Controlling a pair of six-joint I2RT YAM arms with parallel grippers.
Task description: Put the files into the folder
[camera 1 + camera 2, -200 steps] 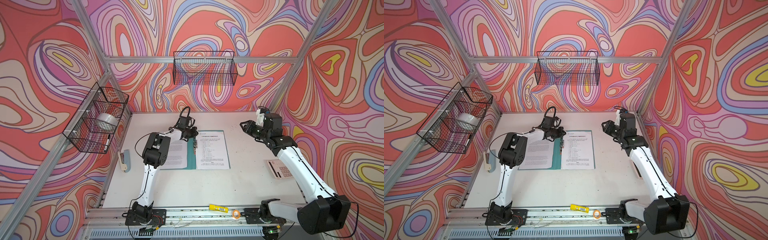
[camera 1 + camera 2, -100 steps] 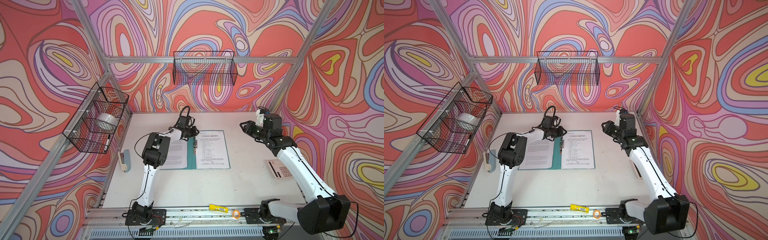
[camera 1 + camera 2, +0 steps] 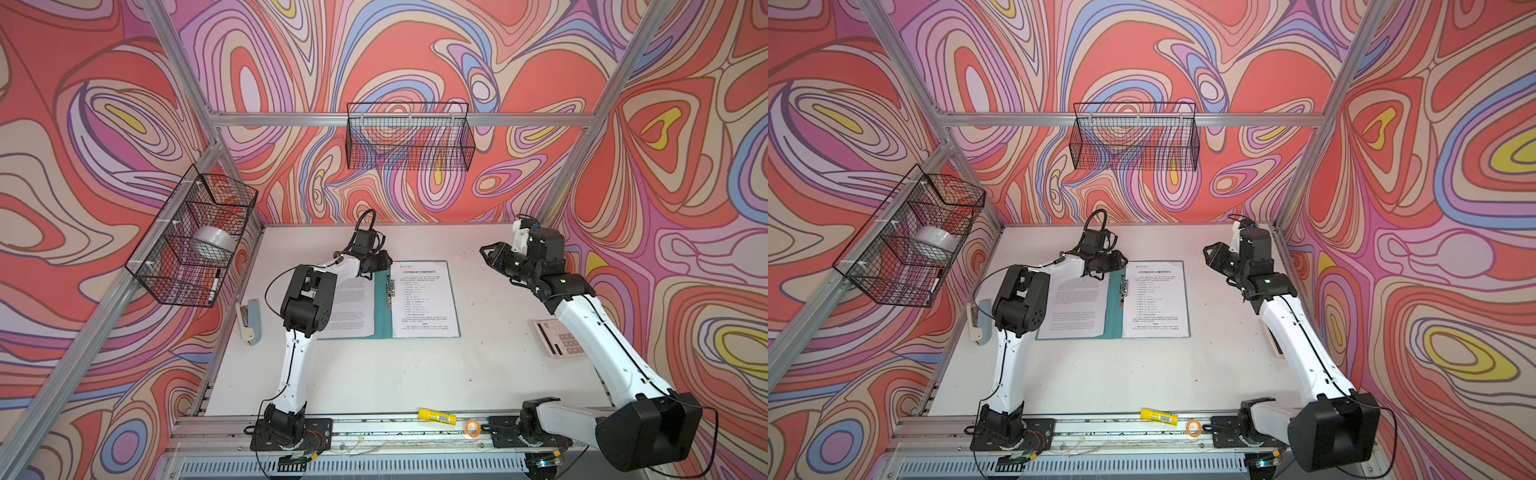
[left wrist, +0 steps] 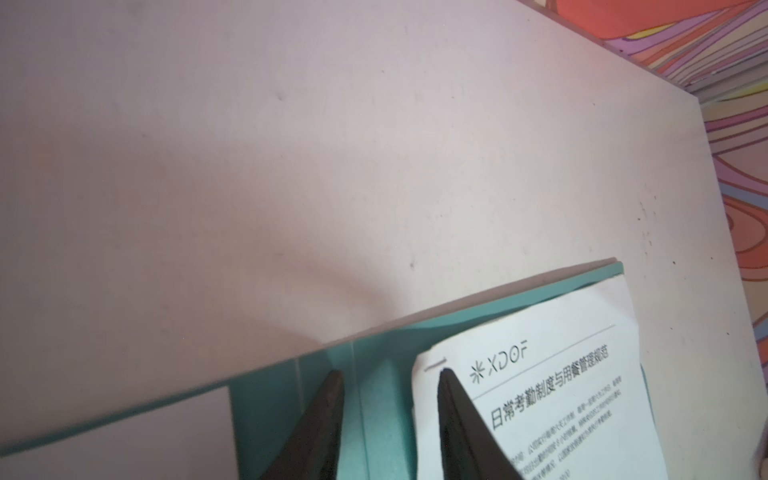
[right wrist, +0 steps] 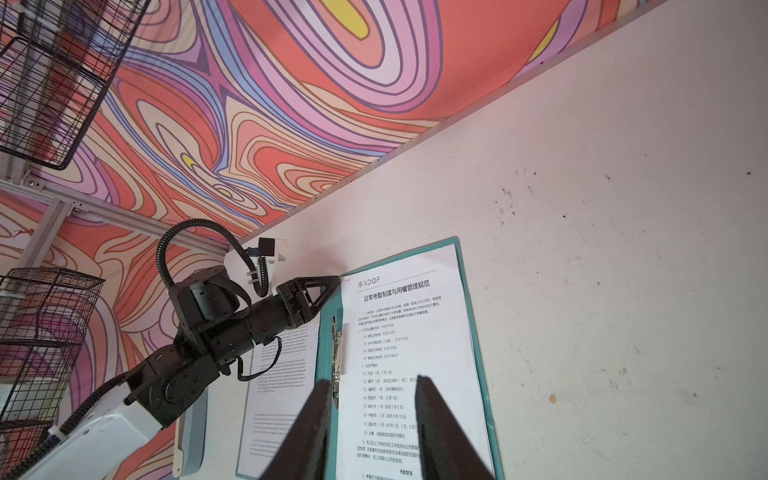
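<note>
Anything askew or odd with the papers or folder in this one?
Minor: on the right sheet, the corner by the spine looks slightly lifted, beside the left gripper. Otherwise it and the left sheet lie flat in the open folder.

White bench point(image 3: 374, 374), seen in both top views, with dark specks point(image 3: 467, 252) on its far right part. Lying directly on it: the teal folder point(image 3: 383, 320), opened flat near the far middle; a grey stapler point(image 3: 250, 322) at the left edge; a calculator point(image 3: 555, 338) at the right edge. On the front rail: a yellow glue stick point(image 3: 436, 416) and, near it, an orange tape ring point(image 3: 472, 428).
</note>
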